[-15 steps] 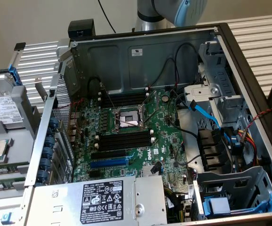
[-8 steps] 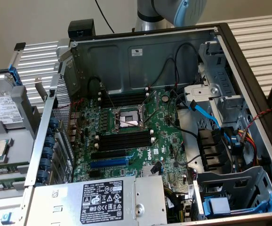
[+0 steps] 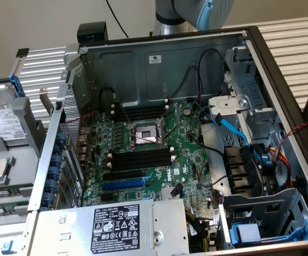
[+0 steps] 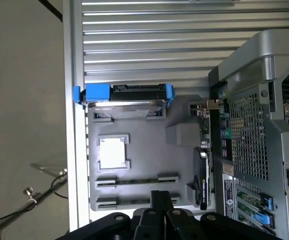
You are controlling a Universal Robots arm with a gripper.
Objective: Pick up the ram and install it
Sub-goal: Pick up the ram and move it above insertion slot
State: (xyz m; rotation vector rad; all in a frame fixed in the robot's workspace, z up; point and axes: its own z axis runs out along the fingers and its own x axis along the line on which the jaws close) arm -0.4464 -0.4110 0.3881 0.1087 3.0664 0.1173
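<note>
Pincer (image 4: 159, 212): your fingers hang over the grey parts tray (image 4: 144, 170) | ram (image 4: 134, 178) lies in its holder just ahead | grip: can't tell, holding nothing visible.

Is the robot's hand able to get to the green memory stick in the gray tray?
Probably yes. The hand hovers right over the tray, and the memory stick lies uncovered close by, with nothing in between.

Access from above: open case (image 3: 250, 40), memory slots (image 3: 141, 158) unobstructed between white clips. Obstacles: black cables (image 3: 188, 80) over upper board, blue cable (image 3: 231, 128) beside, power supply (image 3: 116, 226) along the near edge.
</note>
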